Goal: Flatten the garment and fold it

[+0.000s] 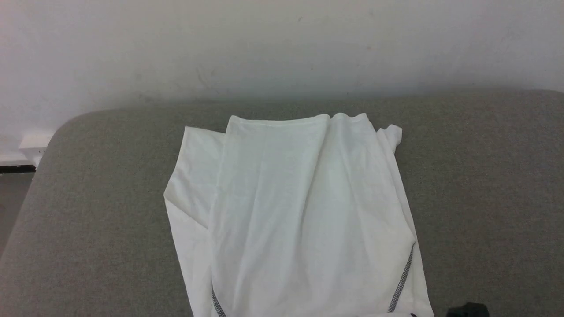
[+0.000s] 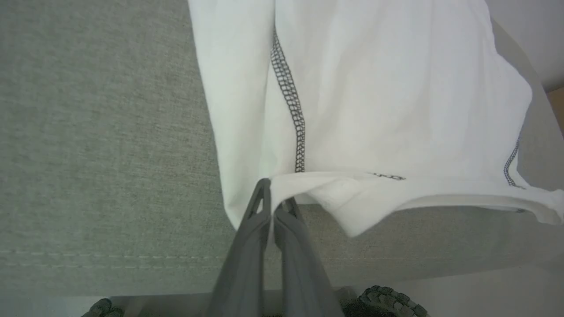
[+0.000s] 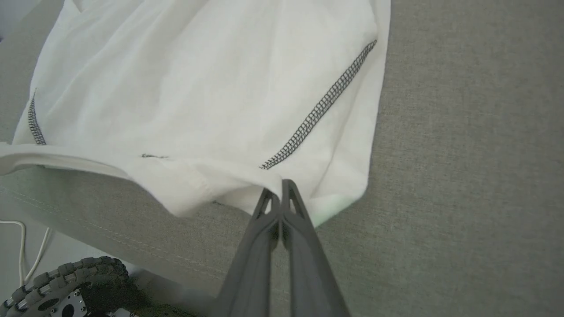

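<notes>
While the garment (image 1: 304, 211) — sides seemingly lapped in — is being pinched by left gripper (image 2: 275, 196) and right gripper (image 3: 280, 188), cross-folding is being awaited.

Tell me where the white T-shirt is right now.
The white T-shirt lies in the middle of the head view on the grey padded surface, its near edge pinched by the left end effector and the right end effector.

No text can be read anywhere — a small dark mark (image 2: 390, 177) near the garment (image 2: 396, 101) edge is too tiny to decipher.
</notes>
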Controlling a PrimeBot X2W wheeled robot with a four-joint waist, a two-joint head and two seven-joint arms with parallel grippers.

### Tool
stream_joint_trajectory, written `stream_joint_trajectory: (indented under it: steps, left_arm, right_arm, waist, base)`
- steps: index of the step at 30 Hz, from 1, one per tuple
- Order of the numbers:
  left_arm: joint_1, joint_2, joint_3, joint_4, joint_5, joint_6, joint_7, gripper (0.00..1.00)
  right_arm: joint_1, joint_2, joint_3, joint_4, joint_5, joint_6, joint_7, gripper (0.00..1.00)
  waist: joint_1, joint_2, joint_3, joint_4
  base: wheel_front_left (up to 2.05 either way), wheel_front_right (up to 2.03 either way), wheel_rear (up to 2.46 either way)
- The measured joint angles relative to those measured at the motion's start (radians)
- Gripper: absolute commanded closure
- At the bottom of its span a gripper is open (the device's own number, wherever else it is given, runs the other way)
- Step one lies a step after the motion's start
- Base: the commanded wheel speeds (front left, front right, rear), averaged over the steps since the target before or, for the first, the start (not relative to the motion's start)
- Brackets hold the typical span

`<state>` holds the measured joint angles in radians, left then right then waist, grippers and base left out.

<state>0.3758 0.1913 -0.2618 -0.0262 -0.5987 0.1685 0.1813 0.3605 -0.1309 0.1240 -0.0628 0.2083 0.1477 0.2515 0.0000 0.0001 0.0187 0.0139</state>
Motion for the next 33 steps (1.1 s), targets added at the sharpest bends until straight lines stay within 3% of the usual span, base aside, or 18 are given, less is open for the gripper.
stream_joint_trajectory:
  steps: [3,5,6,7,16,22,28,33]
  left_arm:
    - [-0.046,-0.014,-0.012,0.075,0.0,-0.028,-0.028,1.0]
    - [-0.066,-0.026,-0.024,0.109,-0.002,-0.05,-0.041,1.0]
    - [-0.073,-0.032,-0.03,0.121,-0.002,-0.056,-0.045,0.87]
    - [-0.079,-0.033,-0.035,0.131,-0.002,-0.064,-0.051,0.0]
    - [-0.107,-0.001,0.034,0.012,0.0,-0.058,-0.117,0.0]
    - [-0.227,0.058,0.121,-0.063,0.025,-0.026,-0.156,0.0]
    - [-0.49,0.106,0.181,0.026,0.04,-0.03,-0.189,0.0]
    - [-0.736,0.144,0.196,0.169,0.035,-0.067,-0.174,0.0]
  right_arm:
    - [-0.048,-0.01,0.026,0.057,-0.005,-0.007,-0.028,1.0]
    - [-0.064,-0.013,0.045,0.082,0.007,-0.008,-0.039,0.51]
    - [-0.068,-0.016,0.053,0.09,0.012,-0.01,-0.046,0.0]
    - [-0.068,-0.02,0.058,0.094,0.016,-0.011,-0.054,0.0]
    - [-0.068,-0.006,0.006,-0.041,0.012,-0.015,-0.238,0.0]
    - [-0.091,0.031,-0.06,-0.145,-0.019,-0.016,-0.265,0.0]
    - [-0.191,0.045,-0.093,-0.216,-0.029,-0.016,-0.259,0.0]
    - [-0.281,0.048,-0.088,-0.237,-0.024,-0.016,-0.251,0.0]
  waist:
    - [0.0002,0.0,0.012,0.004]
    - [0.0002,0.0,0.016,0.007]
    - [0.0002,0.0,0.017,0.009]
    - [0.0002,0.0,0.017,0.011]
    - [0.0001,-0.0001,0.009,0.009]
    - [0.0,-0.0002,0.021,-0.003]
    - [0.0001,-0.0002,0.074,-0.017]
    - [0.0002,-0.0002,0.146,-0.038]
  base:
    - [0.0,0.0,0.0]
    - [0.0,0.0,0.0]
    - [0.0,0.0,0.0]
    - [0.0,0.0,0.0]
    - [0.0,0.0,0.0]
    - [0.0,0.0,0.0]
    - [0.0,0.0,0.0]
    - [0.0,0.0,0.0]
